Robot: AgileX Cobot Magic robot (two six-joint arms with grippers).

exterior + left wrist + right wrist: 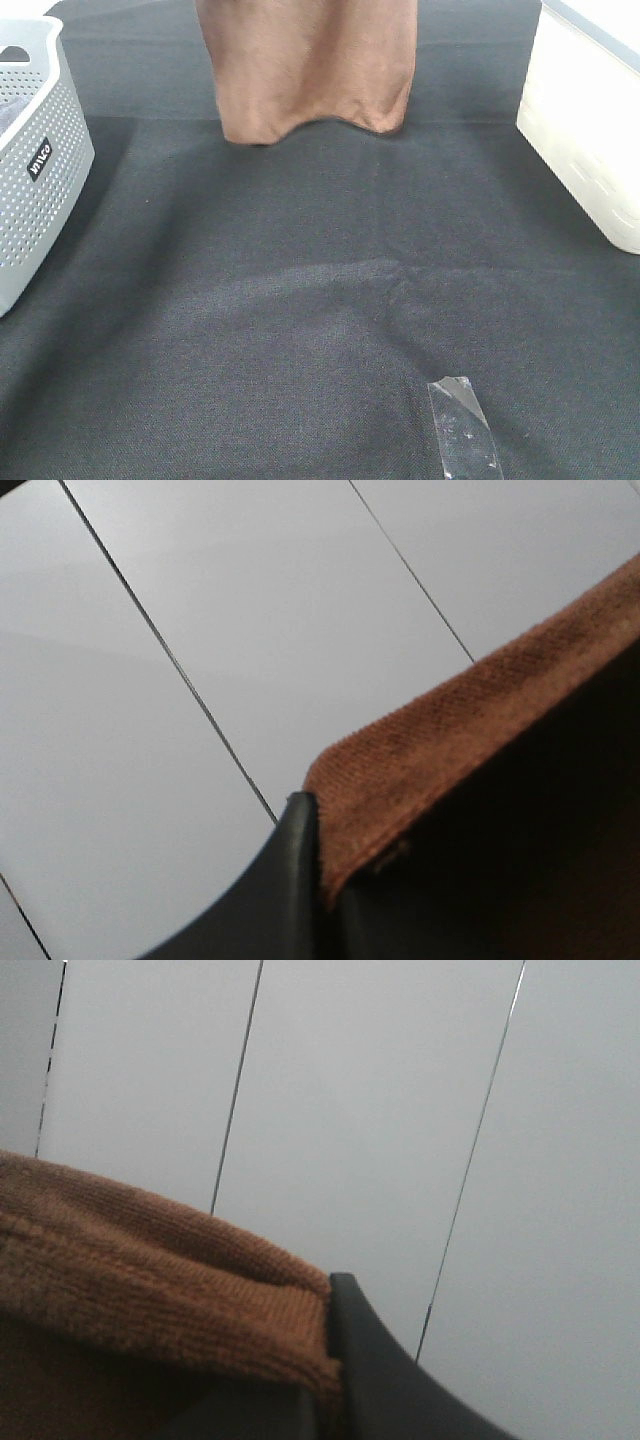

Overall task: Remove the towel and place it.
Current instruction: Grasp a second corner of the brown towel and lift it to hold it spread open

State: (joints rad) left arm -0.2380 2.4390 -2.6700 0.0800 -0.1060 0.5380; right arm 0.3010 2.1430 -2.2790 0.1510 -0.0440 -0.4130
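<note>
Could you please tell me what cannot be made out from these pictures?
Left wrist: the left pincer shows one finger; the towel covers the rest.
Right wrist: the right pincer likewise.
Exterior high: the towel's top and both pincers are cut off by the upper edge.
Exterior high: the grey basket is cut by the left edge.

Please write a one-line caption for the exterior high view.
A brown towel hangs over the black mat, grey perforated basket at left, white container at right.
</note>
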